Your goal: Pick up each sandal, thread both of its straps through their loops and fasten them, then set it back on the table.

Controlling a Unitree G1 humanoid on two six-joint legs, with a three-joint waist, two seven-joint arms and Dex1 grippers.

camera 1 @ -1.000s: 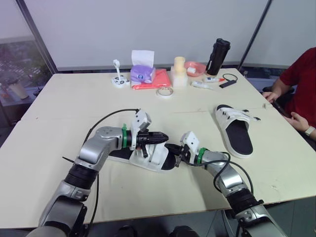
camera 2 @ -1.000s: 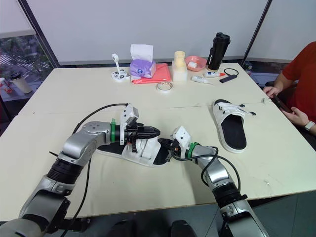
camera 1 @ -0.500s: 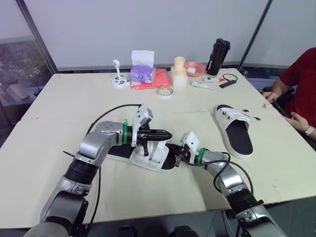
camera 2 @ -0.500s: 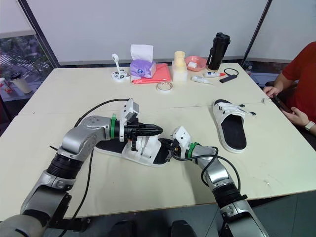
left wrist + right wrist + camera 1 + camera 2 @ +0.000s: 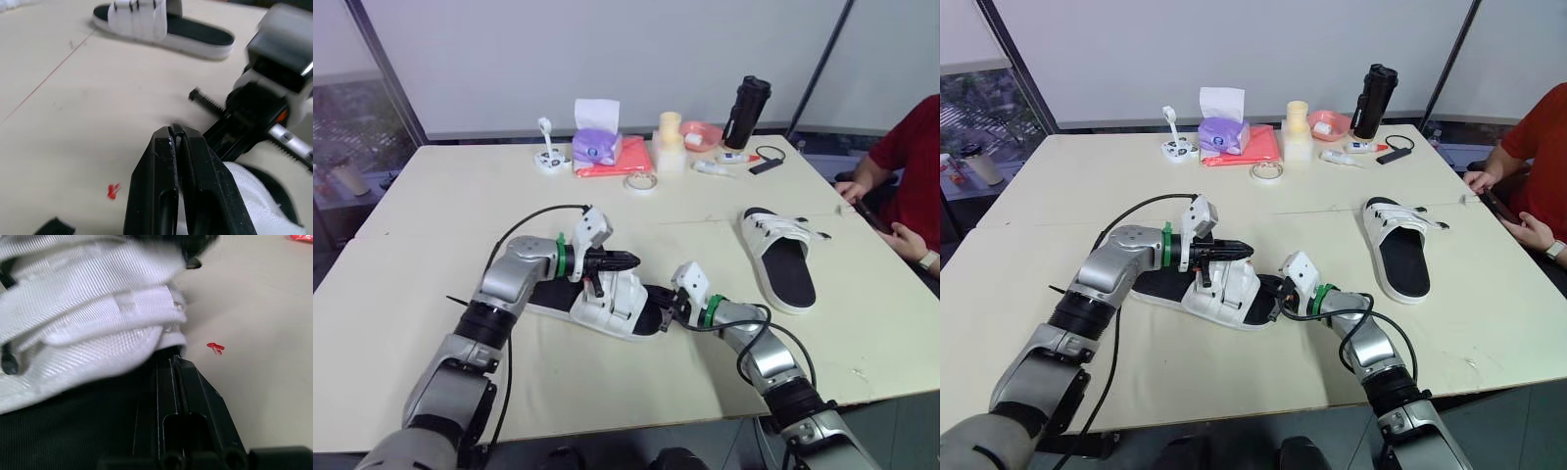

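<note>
Near sandal (image 5: 607, 311), strap fastening in hand.
Lies on the table (image 5: 460, 196) at 6 o'clock. Left gripper (image 5: 628, 259), fingers pressed together, sits over the straps (image 5: 625, 291), likely to work one. Right gripper (image 5: 664, 305), also closed, meets its 3 o'clock end, apparently steadying. Second sandal (image 5: 781, 257) at 3 o'clock.
</note>
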